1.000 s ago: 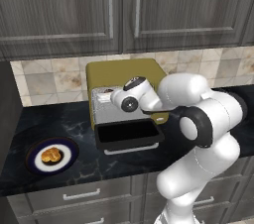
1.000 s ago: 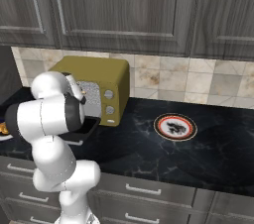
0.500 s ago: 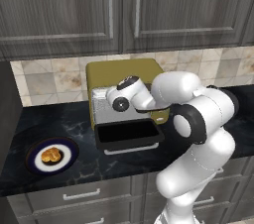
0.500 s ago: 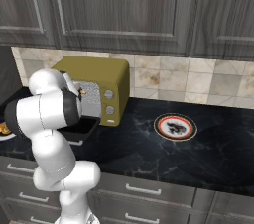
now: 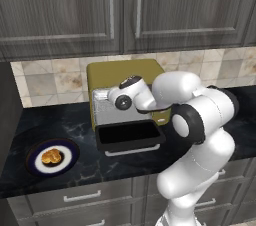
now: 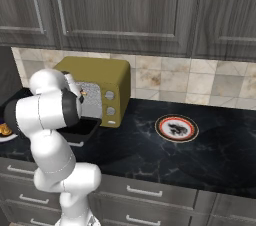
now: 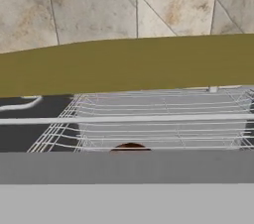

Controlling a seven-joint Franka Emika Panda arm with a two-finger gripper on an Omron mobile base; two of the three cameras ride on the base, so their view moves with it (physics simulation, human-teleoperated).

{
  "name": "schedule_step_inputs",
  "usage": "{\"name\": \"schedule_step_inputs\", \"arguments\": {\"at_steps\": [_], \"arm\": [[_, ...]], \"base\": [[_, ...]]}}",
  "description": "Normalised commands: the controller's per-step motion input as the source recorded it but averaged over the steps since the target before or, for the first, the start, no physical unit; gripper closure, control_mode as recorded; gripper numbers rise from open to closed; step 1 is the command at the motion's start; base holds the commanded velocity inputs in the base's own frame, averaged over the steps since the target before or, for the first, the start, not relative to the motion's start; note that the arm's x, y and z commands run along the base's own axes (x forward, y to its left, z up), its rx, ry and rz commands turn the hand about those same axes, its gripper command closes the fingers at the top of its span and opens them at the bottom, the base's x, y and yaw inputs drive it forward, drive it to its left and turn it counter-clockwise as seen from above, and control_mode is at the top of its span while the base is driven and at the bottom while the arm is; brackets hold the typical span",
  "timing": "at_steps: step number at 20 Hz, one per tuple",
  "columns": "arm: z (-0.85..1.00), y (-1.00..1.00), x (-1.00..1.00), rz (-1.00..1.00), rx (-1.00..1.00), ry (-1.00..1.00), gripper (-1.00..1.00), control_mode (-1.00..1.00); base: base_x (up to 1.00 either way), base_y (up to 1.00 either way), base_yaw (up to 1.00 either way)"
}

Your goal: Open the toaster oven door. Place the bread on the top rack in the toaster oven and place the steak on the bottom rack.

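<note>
- Gripper (image 5: 116, 99): at the mouth of the toaster oven (image 5: 125, 72), pointed into the cavity. The fingers are hidden by the hand, so we can't tell if the jaws are apart or together. The steak is in it.
- Hand view: wire shelves straight ahead. The top rack (image 7: 149, 118) crosses the mid frame w/ the front bar level. The olive oven roof is at 12 o'clock above it.
- Small dark reddish round shape (image 7: 130, 147) at 6 o'clock in hand view, low among the wires. We can't tell what it is.
- Toaster oven door (image 5: 130, 134): open, dropped flat, black inner face up. It's at 6 o'clock just below the gripper in left base view.
- Bread (image 5: 51, 156): on a dark-rimmed plate (image 5: 35, 162) on the counter (image 5: 75, 120). It's at 8 o'clock from the gripper, well apart, left of the oven.
- Steak (image 6: 176, 129): in the gripper, at the mouth of the oven. In right base view it's at the hand, left of the knob panel (image 6: 109, 102).
</note>
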Motion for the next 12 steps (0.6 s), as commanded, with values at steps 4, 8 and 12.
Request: {"name": "schedule_step_inputs", "arguments": {"at_steps": [4,8,12], "arm": [[-0.75,-0.29,0.34,0.0,0.0,0.14,-1.0,-1.0],[-0.89,-0.29,0.33,0.0,0.0,0.16,-1.0,-1.0],[-0.87,-0.24,0.1,0.0,0.0,0.27,-1.0,-1.0]], "base": [[0.0,0.0,0.0],[0.0,0.0,0.0],[0.0,0.0,0.0]]}}
